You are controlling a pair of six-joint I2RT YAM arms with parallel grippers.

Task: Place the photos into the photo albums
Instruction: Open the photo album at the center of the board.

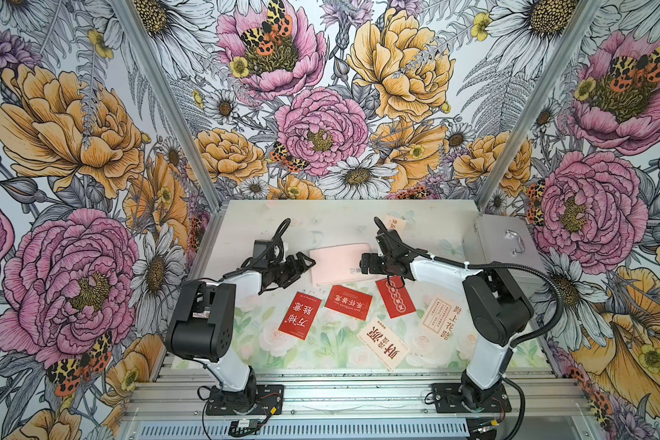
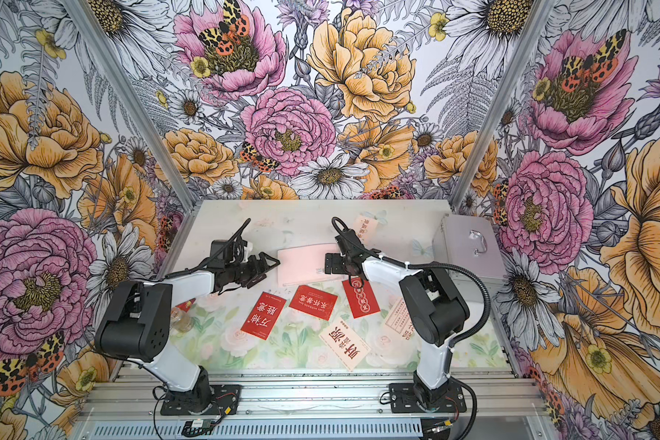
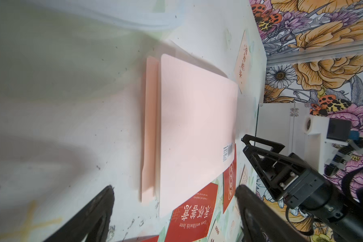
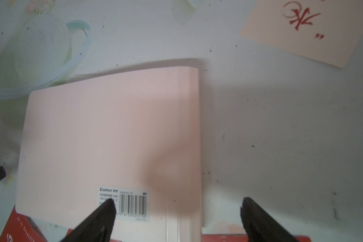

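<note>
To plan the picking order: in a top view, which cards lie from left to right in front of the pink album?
Steeply tilted red rectangular card → red rectangular card with English line → red card with round emblems → cream card with boxed text.

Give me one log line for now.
album: closed on table | photos: loose on table | left gripper: open, empty | right gripper: open, over album edge

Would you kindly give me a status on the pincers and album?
Left pincer, right pincer open, empty, flanking album. Album closed, flat. Photos loose nearby; nothing in the way.
</note>
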